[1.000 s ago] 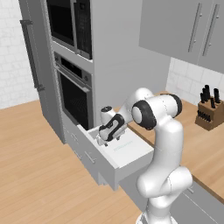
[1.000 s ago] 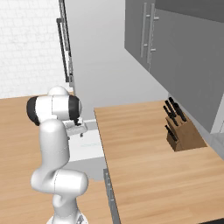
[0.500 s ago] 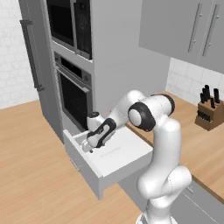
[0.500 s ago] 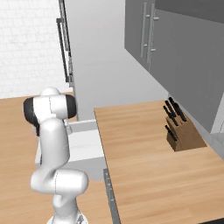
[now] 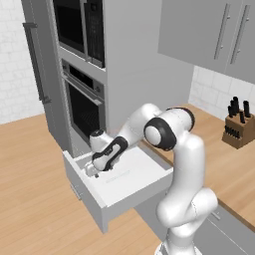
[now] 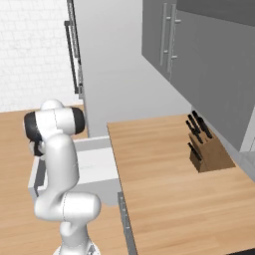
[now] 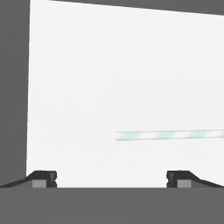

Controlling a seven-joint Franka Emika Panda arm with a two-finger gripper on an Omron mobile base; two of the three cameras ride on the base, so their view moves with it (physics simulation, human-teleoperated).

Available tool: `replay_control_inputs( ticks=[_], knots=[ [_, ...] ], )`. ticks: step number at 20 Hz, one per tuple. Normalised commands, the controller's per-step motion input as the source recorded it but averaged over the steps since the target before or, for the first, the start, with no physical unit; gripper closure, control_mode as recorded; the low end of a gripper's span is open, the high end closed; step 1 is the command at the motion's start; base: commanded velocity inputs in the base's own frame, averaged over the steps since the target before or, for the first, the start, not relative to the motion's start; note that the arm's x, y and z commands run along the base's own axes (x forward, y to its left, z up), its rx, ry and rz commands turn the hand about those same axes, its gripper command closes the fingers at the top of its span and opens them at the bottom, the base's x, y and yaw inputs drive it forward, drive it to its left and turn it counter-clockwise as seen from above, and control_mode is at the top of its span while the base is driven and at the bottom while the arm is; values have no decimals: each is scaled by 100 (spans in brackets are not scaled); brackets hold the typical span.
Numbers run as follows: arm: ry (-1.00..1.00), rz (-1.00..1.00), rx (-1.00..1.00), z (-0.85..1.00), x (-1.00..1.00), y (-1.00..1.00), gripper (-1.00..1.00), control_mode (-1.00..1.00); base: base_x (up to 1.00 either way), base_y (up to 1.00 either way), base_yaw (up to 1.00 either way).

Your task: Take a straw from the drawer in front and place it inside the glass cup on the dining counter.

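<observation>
Hand view is showing the straw (image 7: 170,135), pale with green stripes, lying flat on the white floor of the drawer (image 7: 109,78), a little ahead of the gripper (image 7: 111,178) and off toward one fingertip. The gripper is standing wide apart and holding nothing, so the pick is not yet made. Left base view is showing the drawer (image 5: 94,191) pulled well out below the wall oven (image 5: 82,102), with the gripper (image 5: 91,170) reaching down into it near its front left corner.

By my reading, opening the drawer is done; grasping the straw, lifting it out, driving to the dining counter and dropping it into the glass cup are all left. Neither of those two is visible from this spot.

Nearby, a knife block (image 6: 206,149) is sitting on the wood surface (image 6: 164,189) beside the drawer, well apart from the arm. The drawer's grey walls are the only things hemming in the gripper; nothing is lying over the straw.
</observation>
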Motion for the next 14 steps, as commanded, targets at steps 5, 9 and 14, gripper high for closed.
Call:
replay_control_inputs(
  ticks=[5, 9, 14],
  knots=[
    [4, 8, 0, 0, 0, -68, -100, -100, 0, 0, 0],
    [1, 28, 0, -4, 0, -36, -100, -100, 0, 0, 0],
    [4, 35, 0, -30, 12, -2, -100, -100, 0, 0, 0]
  ],
)
